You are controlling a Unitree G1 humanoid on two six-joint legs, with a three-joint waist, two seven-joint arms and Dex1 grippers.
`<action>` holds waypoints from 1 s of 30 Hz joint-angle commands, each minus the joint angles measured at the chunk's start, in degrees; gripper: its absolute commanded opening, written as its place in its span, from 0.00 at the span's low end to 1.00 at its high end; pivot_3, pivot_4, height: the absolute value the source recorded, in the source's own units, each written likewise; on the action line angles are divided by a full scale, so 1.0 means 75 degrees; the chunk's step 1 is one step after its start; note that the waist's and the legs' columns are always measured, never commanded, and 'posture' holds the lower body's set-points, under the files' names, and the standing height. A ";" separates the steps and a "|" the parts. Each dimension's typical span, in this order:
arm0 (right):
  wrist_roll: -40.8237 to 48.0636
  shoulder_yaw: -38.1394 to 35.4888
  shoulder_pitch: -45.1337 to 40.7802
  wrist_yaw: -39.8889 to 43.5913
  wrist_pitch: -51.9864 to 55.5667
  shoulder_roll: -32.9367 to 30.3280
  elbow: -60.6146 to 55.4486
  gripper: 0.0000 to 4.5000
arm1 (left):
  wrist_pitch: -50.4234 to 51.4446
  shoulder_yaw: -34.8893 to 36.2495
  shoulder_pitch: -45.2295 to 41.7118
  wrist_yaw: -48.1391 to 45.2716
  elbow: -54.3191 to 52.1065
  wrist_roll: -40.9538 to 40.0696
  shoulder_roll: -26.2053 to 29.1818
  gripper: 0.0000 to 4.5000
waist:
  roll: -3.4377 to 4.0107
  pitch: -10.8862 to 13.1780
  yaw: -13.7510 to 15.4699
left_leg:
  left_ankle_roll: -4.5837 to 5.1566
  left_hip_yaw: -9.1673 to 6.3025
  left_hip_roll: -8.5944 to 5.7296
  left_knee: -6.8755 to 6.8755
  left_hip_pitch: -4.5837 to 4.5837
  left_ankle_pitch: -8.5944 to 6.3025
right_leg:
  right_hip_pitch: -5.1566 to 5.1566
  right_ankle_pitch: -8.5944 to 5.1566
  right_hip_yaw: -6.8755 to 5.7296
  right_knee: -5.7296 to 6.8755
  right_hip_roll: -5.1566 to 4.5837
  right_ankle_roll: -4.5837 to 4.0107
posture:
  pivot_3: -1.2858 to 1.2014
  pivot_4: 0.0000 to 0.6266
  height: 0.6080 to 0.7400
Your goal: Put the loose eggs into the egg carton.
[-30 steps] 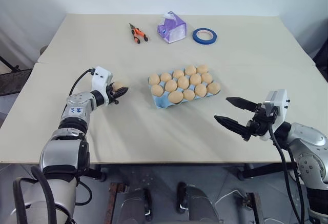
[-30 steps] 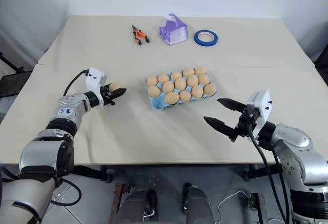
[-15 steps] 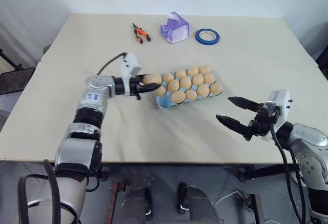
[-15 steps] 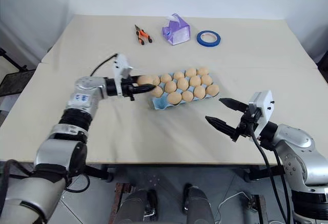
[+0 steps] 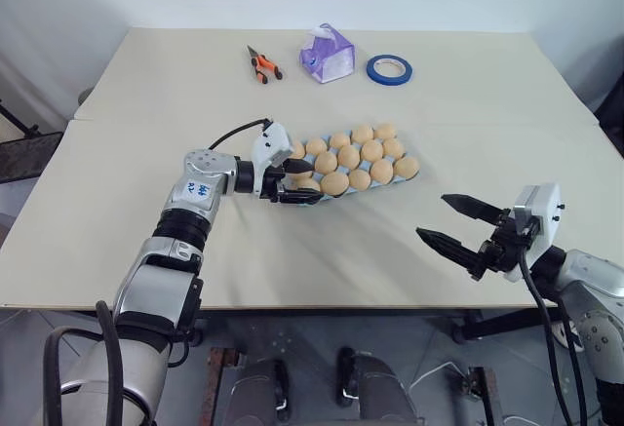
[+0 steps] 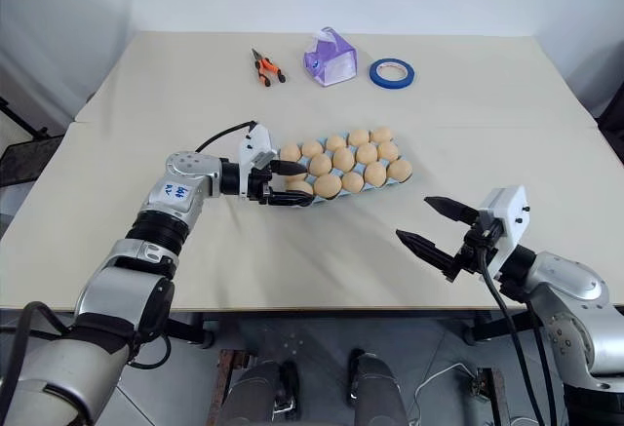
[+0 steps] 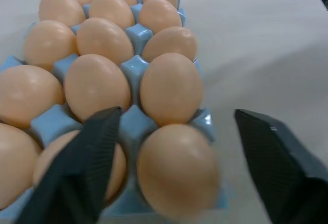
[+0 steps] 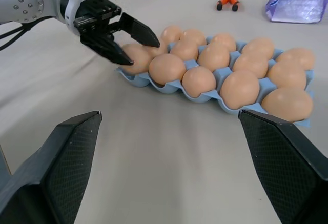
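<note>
I am steering a two-armed robot over a pale beige table (image 5: pixel 117 202). The light blue moulded egg carton (image 5: pixel 314 198) with scalloped edges sits at the middle of the table, and its cups hold smooth, pale orange-tan eggs (image 5: pixel 372 151). I see no eggs lying loose on the tabletop.

My left gripper (image 5: pixel 291 180) is at the carton's left end, its two black fingers spread apart on either side of the corner egg (image 7: pixel 177 168). In the left wrist view that egg rests in its cup with a clear gap to each finger, so nothing is pinched. I judge the placing step is ending here. To finish it well I would keep the fingers wide and draw them straight back and up, away from the carton, so that neither finger brushes the corner egg or drags the light tray sideways.

My right gripper (image 5: pixel 461 226) hovers over the near right part of the table, well apart from the carton, fingers spread wide and holding nothing.

Along the far edge lie small orange-handled pliers (image 5: pixel 261 64), a purple tissue pack (image 5: pixel 327 54) and a blue tape roll (image 5: pixel 389 68). All are well away from the carton, and nothing blocks the left arm's retreat.
</note>
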 commanded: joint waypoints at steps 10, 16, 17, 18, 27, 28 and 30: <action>0.0023 0.0066 -0.0657 0.0362 -0.0082 -0.0184 0.0299 1.00 | 0.0140 0.0883 0.0205 -0.0081 -0.1392 -0.0832 0.0515 0.99 | 0.0000 0.0000 -0.0047 | 0.0006 0.0001 0.0005 0.0002 0.0000 0.0004 | -0.0001 0.0000 0.0004 0.0001 -0.0002 0.0000 | 0.52 0.24 1.00; -0.0293 0.0595 -0.1720 0.1157 -0.0210 -0.0403 0.1359 1.00 | 0.1478 0.1675 0.1430 -0.0064 -0.3468 -0.1789 0.1432 0.99 | 0.0003 0.0000 -0.0159 | 0.0016 0.0002 0.0012 0.0001 0.0012 0.0016 | -0.0002 -0.0006 0.0009 0.0025 -0.0001 -0.0009 | 0.52 0.24 1.00; -0.0326 0.0644 -0.1849 0.1260 -0.0225 -0.0420 0.1494 1.00 | 0.1704 0.1720 0.1567 -0.0015 -0.3678 -0.1876 0.1526 0.99 | 0.0002 0.0000 -0.0164 | 0.0016 0.0001 0.0011 0.0001 0.0012 0.0017 | -0.0002 -0.0006 0.0008 0.0029 -0.0003 -0.0009 | 0.52 0.24 1.00; -0.0407 0.0798 -0.2103 0.1426 -0.0245 -0.0426 0.1725 1.00 | 0.1757 0.1867 0.1913 -0.0091 -0.3939 -0.1995 0.1728 0.99 | 0.0002 0.0000 -0.0163 | 0.0015 0.0001 0.0011 0.0004 0.0011 0.0019 | -0.0002 -0.0006 0.0007 0.0029 -0.0003 -0.0009 | 0.52 0.24 1.00; -0.0871 0.1541 -0.3357 0.2311 -0.0419 -0.0270 0.2954 1.00 | 0.1799 0.2199 0.3758 -0.0180 -0.5208 -0.2338 0.2604 0.99 | 0.0003 0.0000 -0.0154 | -0.0020 -0.0005 0.0007 0.0011 0.0009 0.0005 | -0.0005 -0.0007 0.0007 0.0040 -0.0022 -0.0012 | 0.52 0.24 1.00; -0.0892 0.1571 -0.3406 0.2351 -0.0427 -0.0247 0.2999 1.00 | 0.1786 0.2201 0.3817 -0.0156 -0.5259 -0.2350 0.2624 0.99 | 0.0003 0.0001 -0.0139 | -0.0020 -0.0006 0.0005 0.0011 0.0007 0.0006 | -0.0005 -0.0006 0.0008 0.0039 -0.0025 -0.0012 | 0.52 0.24 1.00; -0.0938 0.1628 -0.3484 0.2398 -0.0445 -0.0183 0.3078 1.00 | 0.1681 0.2238 0.3890 -0.0062 -0.5309 -0.2366 0.2617 0.99 | 0.0003 0.0000 -0.0127 | -0.0020 -0.0006 0.0005 0.0011 0.0006 0.0005 | -0.0005 -0.0006 0.0008 0.0034 -0.0026 -0.0012 | 0.52 0.24 1.00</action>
